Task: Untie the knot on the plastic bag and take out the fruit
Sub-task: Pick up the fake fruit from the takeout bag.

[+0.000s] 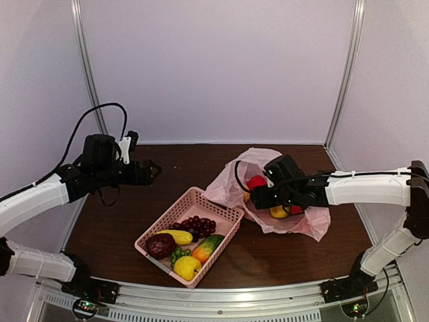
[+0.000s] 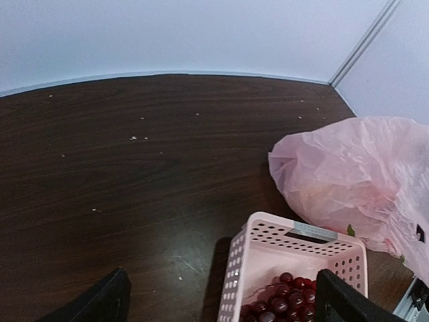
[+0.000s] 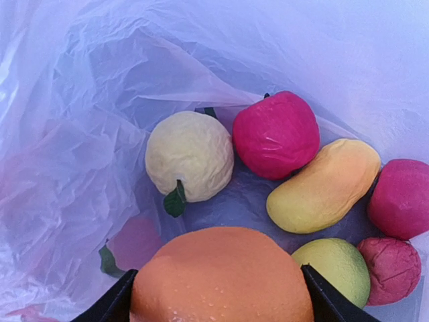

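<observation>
The pink plastic bag [image 1: 315,225] lies open on the right of the table; no knot shows. My right gripper [image 1: 258,198] reaches into its mouth. In the right wrist view it [image 3: 218,295] is shut on an orange [image 3: 221,268] between both fingers. Below it in the bag lie a pale yellow fruit with a leaf [image 3: 190,155], a red apple [image 3: 276,134], a yellow-orange mango [image 3: 325,186], a green fruit [image 3: 335,268] and two more red ones [image 3: 402,198]. My left gripper [image 1: 153,170] is open and empty, held above the table left of the bag.
The pink latticed basket [image 1: 194,194] stands at the front middle, holding dark red grapes [image 1: 198,226], a maroon fruit [image 1: 161,245], a lemon [image 1: 187,267] and others. Its far corner [image 2: 295,235] and the bag [image 2: 355,174] show in the left wrist view.
</observation>
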Robot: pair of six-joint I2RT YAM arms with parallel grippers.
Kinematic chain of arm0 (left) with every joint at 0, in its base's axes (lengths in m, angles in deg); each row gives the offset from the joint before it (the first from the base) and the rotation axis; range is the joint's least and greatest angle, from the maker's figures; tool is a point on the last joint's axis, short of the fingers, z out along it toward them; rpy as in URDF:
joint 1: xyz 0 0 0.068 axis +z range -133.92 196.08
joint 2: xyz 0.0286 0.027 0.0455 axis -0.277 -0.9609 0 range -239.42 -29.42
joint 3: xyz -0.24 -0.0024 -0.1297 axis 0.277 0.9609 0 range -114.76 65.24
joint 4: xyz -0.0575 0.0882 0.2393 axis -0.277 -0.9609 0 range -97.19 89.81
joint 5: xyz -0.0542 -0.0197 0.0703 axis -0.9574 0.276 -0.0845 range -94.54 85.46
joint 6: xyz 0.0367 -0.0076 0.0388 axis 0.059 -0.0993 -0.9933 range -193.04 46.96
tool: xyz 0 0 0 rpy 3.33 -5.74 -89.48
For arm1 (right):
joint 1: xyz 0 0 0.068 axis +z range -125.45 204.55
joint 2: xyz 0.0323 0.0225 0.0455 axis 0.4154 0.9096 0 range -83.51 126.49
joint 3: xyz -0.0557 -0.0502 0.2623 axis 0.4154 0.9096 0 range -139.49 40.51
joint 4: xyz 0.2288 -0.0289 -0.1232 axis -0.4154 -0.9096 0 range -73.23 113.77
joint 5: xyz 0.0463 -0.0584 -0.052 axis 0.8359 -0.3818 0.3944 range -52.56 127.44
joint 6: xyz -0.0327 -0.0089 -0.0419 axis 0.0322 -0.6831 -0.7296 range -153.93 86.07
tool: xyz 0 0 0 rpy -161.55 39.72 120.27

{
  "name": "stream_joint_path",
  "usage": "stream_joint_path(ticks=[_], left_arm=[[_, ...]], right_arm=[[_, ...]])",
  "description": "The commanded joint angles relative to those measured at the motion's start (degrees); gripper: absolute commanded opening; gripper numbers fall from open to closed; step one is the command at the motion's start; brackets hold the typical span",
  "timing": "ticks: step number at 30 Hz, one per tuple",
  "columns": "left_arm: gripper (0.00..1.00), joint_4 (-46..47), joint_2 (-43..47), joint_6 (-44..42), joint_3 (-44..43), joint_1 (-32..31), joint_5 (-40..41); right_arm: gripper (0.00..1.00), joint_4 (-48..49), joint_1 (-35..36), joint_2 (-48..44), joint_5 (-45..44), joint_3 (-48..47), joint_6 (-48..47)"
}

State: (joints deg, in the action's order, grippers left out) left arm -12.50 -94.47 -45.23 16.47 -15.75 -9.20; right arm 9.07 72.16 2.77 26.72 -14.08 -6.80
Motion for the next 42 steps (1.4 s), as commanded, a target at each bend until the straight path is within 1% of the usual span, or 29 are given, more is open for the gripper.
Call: stream_joint_path(ticks=[1,6,11,16,20,23,25,28,34,38,42], left_arm=[[0.97,-1.9,3.0,-3.9,3.6,7.7,-1.4],[0.97,-5.5,5.4,-7.2,3.1,14.0,-2.8],[0.98,-9.3,5.7,-11.4,1.0,17.0,-3.8],[0.97,-10.4,4.8,-14.2,-0.4,19.8,-5.2],[0.97,-8.7,4.1,-14.9,-0.1,23.8,-5.9],[0.97,-6.5,4.1,-12.6,1.3,28.1,-8.8],[0.97,-6.2,4.5,-11.9,1.7,29.9,-9.1],[0.98,-7.0,5.9,-12.3,1.4,30.2,-7.1],[0.97,-6.4,9.1,-12.2,2.7,30.2,-7.0],[0.97,-6.7,8.9,-12.3,2.5,30.2,-6.9],[0.97,-7.1,8.2,-12.4,2.3,30.2,-6.8]], right_arm=[[0.58,-2.2,2.0,-4.1,-0.8,2.0,-0.3],[0.58,-2.6,5.1,-9.3,-0.9,4.1,-0.2],[0.59,-2.9,7.7,-15.5,-1.9,6.2,0.2],[0.59,-4.7,8.1,-20.6,-3.5,6.8,0.4],[0.59,-3.4,9.0,-23.5,-0.7,7.0,-1.8],[0.59,-0.3,9.9,-24.9,3.2,7.9,-3.2],[0.59,0.9,10.2,-25.0,4.9,8.5,-2.8],[0.59,1.0,10.4,-24.3,4.3,9.3,-2.3],[0.59,2.3,11.1,-22.6,5.4,10.9,-1.5],[0.59,2.0,12.4,-22.9,6.4,9.8,-1.9],[0.59,0.4,13.4,-25.1,8.5,9.4,-1.7]])
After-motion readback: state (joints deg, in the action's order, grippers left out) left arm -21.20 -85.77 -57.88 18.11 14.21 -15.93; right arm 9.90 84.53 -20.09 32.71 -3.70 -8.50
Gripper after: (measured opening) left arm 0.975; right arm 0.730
